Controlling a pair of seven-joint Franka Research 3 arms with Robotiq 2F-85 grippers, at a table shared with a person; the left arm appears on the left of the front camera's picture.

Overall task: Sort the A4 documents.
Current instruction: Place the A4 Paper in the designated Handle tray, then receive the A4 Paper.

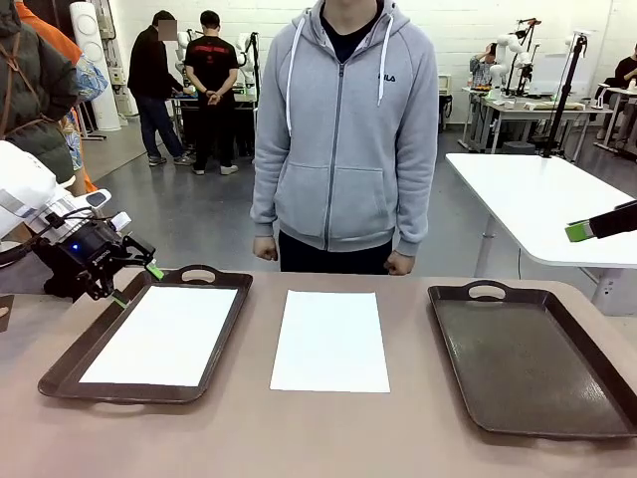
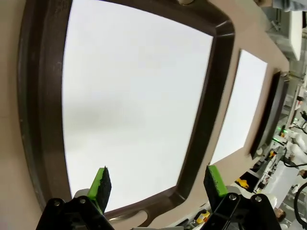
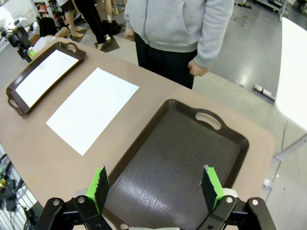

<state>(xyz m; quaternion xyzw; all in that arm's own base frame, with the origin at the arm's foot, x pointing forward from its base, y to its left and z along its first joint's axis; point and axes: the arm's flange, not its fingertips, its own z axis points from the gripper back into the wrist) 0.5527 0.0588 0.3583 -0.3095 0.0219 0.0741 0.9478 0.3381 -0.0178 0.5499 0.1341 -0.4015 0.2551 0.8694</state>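
Note:
One white A4 document lies inside the left dark brown tray. A second white sheet lies flat on the table between the two trays. My left gripper hovers open at the left tray's far left corner, and its wrist view looks down on the sheet in the tray, fingers wide apart. My right gripper is open high above the empty right tray; in the front view one green fingertip pokes in at the right edge.
A person in a grey hoodie stands at the far edge, hands down at the table's rim. The right tray holds nothing. A white table stands behind on the right.

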